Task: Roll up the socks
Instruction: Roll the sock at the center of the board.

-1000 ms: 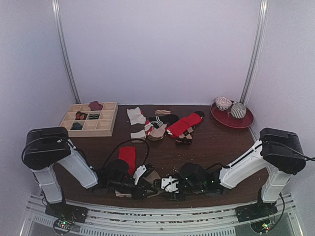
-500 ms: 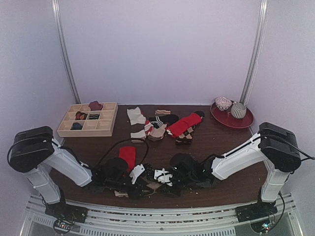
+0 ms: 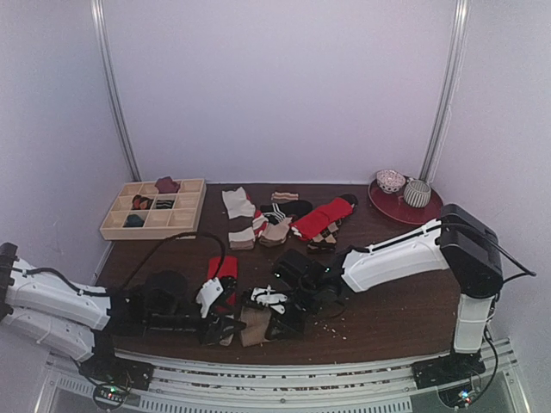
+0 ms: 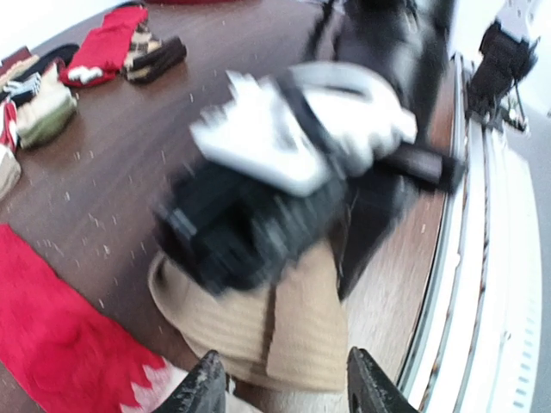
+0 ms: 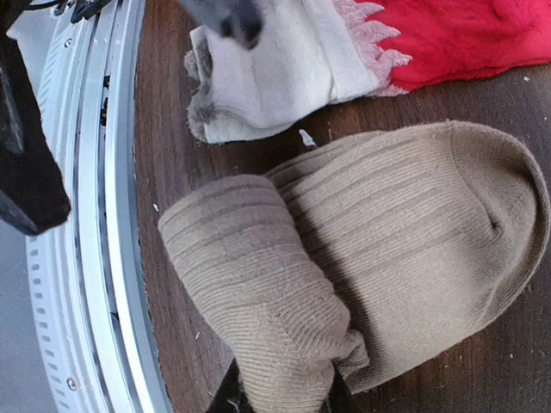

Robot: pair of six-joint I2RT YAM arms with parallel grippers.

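Ribbed tan fabric is seen near the front edge of the tabletop [image 3: 392, 284]. The tan sock [image 5: 405, 249] lies flat there, with one end folded over on itself into a first thick turn. Just beside it the red sock [image 5: 456, 34] is laid, with its cream end toward the rail.

Both socks are judged to be light, soft and limp, so a turn will probably spring loose if it is not held. The fold is best taken across its whole thickness, near its middle, while the flat part is kept down.

The right tool [image 5: 280, 397] is clamped on that folded end. The fingers of the left tool [image 4: 288, 385] are held apart, with fabric in front of them and nothing gripped.

Compared with one second ago, the left arm has been lowered and stretched out to the left. The right arm has been brought further inward, and more of the tan sock is uncovered between the two tools.
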